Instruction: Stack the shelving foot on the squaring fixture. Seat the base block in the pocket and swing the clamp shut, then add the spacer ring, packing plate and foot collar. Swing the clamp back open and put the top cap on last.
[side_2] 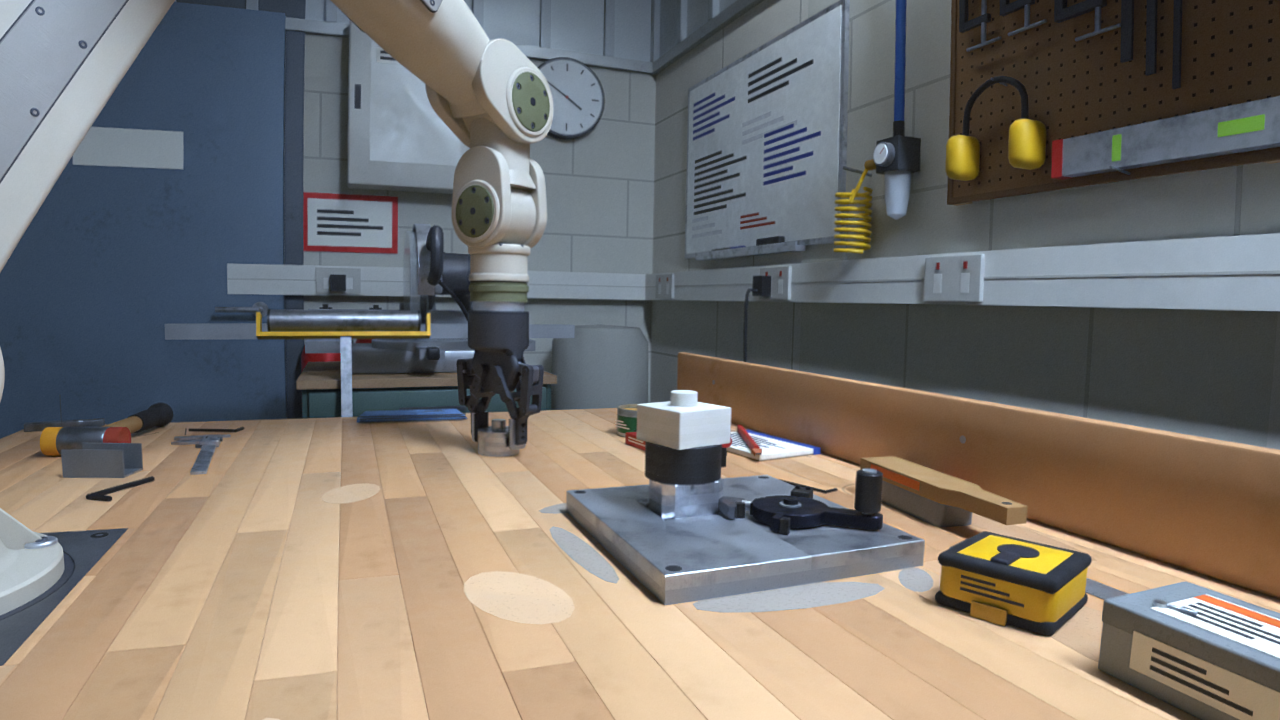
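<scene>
The small translucent grey foot collar point(498, 437) sits on the bench at the far middle, partly hidden between the fingers that straddle it. To the right, the grey squaring fixture plate point(741, 535) carries a stack: a metal base block in the pocket, a black ring point(685, 463) above it, and a white block with a small round stub point(685, 421) on top. The black swing clamp point(810, 511) lies on the plate to the right of the stack, its upright handle at the far right. My gripper point(498, 433) is down around the foot collar and open, gripping nothing.
A brown backboard point(985, 448) runs along the bench's right side, with a wooden block, a yellow-black case point(1013, 580) and a grey box point(1199, 649) in front of it. A notepad and tape lie behind the fixture. A hammer, a bracket and a hex key lie far left.
</scene>
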